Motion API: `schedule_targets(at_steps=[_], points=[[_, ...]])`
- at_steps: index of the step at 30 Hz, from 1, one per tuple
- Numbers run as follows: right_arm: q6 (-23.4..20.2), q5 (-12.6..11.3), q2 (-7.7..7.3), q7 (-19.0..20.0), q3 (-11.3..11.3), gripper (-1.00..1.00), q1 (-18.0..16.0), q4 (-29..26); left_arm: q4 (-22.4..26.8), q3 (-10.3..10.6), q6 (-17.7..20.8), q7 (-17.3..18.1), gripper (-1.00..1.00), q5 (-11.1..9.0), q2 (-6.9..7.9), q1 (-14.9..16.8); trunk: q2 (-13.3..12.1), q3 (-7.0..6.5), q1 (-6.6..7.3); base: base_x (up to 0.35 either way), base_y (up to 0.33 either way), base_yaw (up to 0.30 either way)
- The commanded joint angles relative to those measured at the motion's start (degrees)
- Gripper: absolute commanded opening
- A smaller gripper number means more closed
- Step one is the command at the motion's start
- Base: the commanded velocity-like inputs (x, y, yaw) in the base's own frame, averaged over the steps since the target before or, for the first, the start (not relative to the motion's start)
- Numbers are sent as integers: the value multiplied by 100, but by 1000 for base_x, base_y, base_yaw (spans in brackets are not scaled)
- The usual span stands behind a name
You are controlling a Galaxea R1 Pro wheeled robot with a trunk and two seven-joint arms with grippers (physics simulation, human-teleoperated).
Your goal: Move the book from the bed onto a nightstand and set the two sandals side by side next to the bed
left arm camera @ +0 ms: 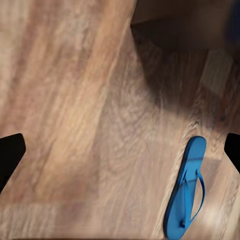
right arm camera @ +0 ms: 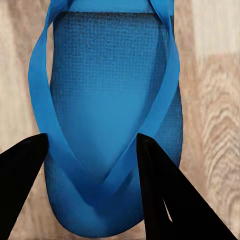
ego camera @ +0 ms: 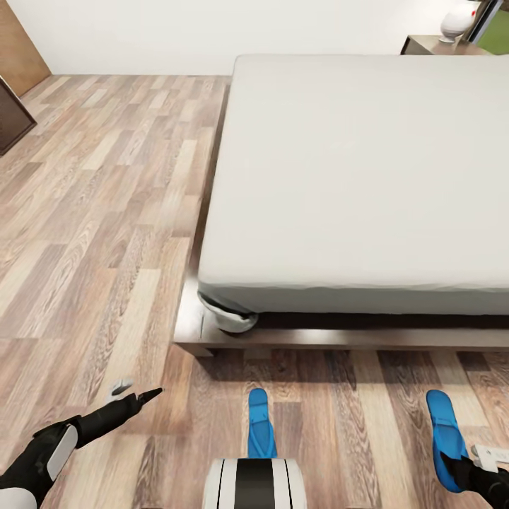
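One sandal on plank floor (ego camera: 106, 212) | right end effector (right arm camera: 92, 165) straddles the other, grip unclear | left end effector (ego camera: 138, 392) spread, empty

Two sandals (ego camera: 259, 423) (ego camera: 447, 433) apart beside bed (ego camera: 353, 177), seemingly flat.

Head view high, facing bed (ego camera: 353, 177); right wrist close above sandal (right arm camera: 112, 115), shared with head

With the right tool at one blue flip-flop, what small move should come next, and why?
Probably make sure of the grip on the bright-blue flip-flop at the right tool, then carry it towards the other one. The tool's dark fingers are at the thin straps near the toe post, close above the sole, but whether they grip it is unclear. The other blue flip-flop lies apart on the wood-plank floor by the dark-framed bed, so this one needs carrying over once the grip is sure.
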State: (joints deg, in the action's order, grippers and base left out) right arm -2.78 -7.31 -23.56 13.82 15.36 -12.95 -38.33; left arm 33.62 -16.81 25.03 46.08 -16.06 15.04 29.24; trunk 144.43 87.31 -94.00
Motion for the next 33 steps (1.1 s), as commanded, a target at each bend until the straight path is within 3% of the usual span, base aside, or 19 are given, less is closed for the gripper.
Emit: schedule_targets(at_steps=[1,33], points=[[-29,-60,1,38,19,-100,0,-8,-5,-7,46,10,100,-38,-1,3,1,3,1,4,322,0],[-29,-60,1,39,19,-100,1,-8,-5,-7,46,6,100,-40,-8,3,1,3,1,0,322,0]])
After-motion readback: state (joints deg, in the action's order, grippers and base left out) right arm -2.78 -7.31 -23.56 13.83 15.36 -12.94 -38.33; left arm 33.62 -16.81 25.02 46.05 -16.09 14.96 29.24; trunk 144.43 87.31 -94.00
